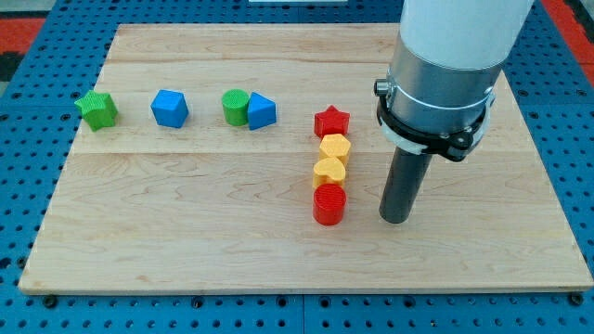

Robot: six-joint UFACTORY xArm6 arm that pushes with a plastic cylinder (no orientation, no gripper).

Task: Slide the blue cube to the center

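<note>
The blue cube [170, 108] sits on the wooden board [186, 223] toward the view's upper left. A second blue block [262, 111], wedge-like, lies to its right, touching a green cylinder [236, 107]. My tip [395, 220] rests on the board right of centre, far to the right of the blue cube. It stands just right of a red cylinder [329, 204], with a gap between them.
A green star-like block [96, 109] lies at the far left. A column runs down the middle: red star [331, 122], yellow hexagon [334, 147], yellow heart-like block [329, 171], then the red cylinder. Blue pegboard [28, 139] surrounds the board.
</note>
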